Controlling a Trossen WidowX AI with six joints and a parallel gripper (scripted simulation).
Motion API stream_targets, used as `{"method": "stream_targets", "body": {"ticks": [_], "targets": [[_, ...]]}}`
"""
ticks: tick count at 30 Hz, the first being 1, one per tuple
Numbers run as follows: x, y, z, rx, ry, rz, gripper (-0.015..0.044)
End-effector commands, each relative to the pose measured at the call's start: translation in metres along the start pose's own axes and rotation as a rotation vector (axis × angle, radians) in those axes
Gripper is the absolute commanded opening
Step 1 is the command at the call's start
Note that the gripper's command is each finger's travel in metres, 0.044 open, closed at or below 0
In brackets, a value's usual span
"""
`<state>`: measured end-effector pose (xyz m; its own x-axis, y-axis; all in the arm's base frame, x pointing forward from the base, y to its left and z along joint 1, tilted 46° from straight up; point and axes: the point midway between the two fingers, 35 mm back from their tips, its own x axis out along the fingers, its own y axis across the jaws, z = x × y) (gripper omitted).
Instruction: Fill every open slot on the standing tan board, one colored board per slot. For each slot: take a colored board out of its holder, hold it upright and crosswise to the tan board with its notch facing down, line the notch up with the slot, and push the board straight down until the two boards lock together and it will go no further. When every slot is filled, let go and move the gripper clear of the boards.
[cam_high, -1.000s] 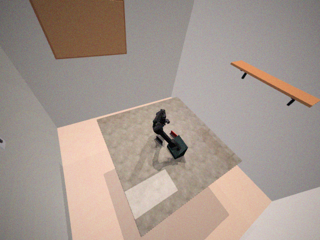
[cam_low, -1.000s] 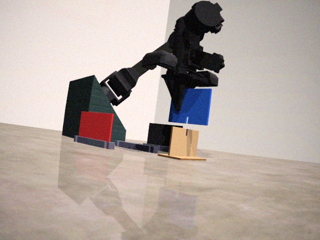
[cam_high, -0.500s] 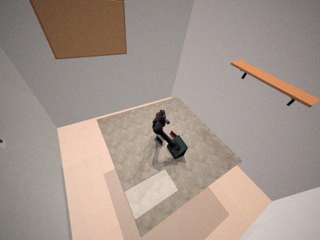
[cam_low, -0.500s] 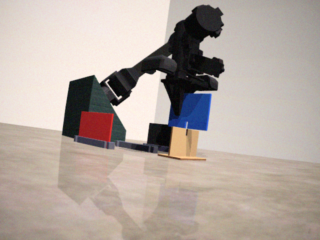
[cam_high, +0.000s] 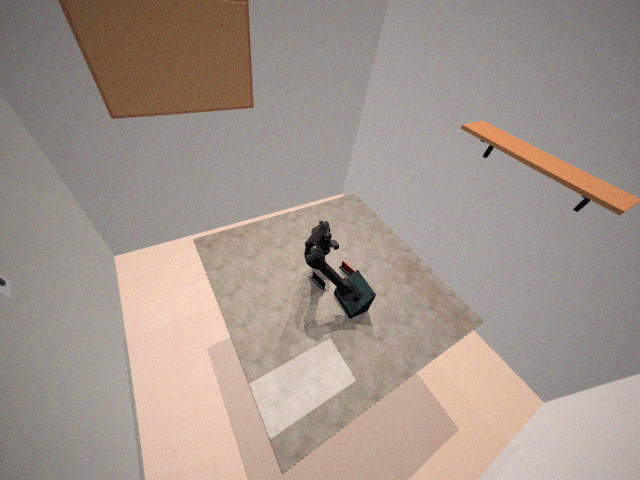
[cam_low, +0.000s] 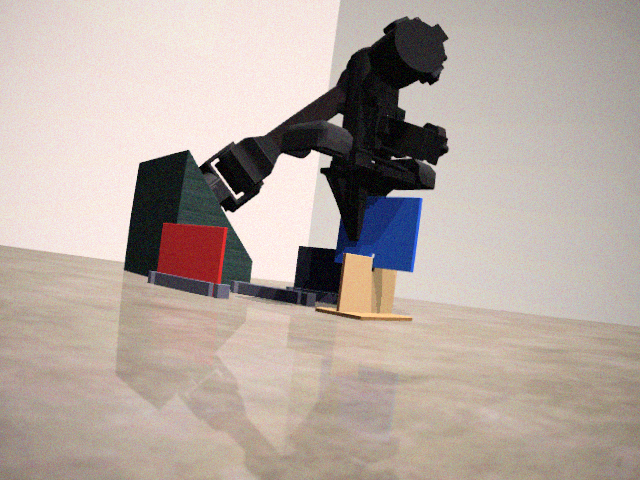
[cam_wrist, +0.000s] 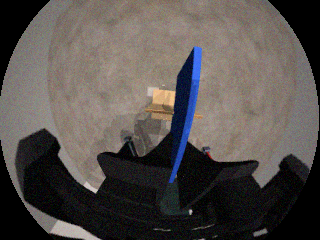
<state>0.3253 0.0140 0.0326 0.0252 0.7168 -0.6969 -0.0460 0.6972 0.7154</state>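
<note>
One claw (cam_low: 354, 235) (cam_wrist: 172, 136) clamped on blue board (cam_low: 393, 232) (cam_wrist: 188, 105); no readable writing on it.

The mottled grey-brown bench (cam_high: 413, 294) (cam_low: 465, 392) (cam_wrist: 110, 65) carries the dark green wedge block (cam_high: 363, 293) (cam_low: 155, 217); beside this block lies the red board's low grey holder (cam_low: 183, 283), and farther off stands the tan board's flat base (cam_low: 364, 315).
</note>
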Motion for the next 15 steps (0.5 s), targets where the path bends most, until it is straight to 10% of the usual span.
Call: {"method": "stream_targets", "body": {"ticks": [1,15], "targets": [[0.0032,0.0003,-0.0005,0.007,0.000,0.004,0.0000],[0.0127,0.0004,-0.0005,0.007,0.000,0.005,0.0000]]}}
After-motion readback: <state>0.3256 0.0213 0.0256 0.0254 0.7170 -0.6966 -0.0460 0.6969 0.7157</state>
